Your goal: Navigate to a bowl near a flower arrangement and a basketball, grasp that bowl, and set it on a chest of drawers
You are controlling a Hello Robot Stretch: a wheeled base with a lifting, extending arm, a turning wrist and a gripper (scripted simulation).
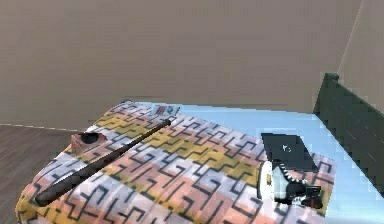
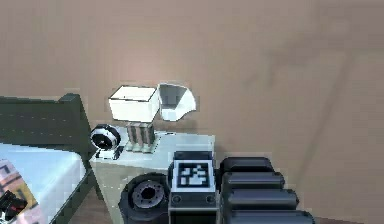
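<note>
A pale bowl-shaped thing shows against the tan wall, just above a white nightstand in the arm side view. Next to it stands a white box-shaped thing on a striped stem. The arm's dark bar rises from the bottom edge with a white marked square at its end. Left of the square sits the gripper's dark round body, low in front of the nightstand. I cannot make out its far end, so I cannot tell whether it holds anything.
A bed with a patterned blanket lies ahead, and a long dark bat and a small dark round thing rest on it. A flat black item lies near the dark headboard. A round clock stands on the nightstand.
</note>
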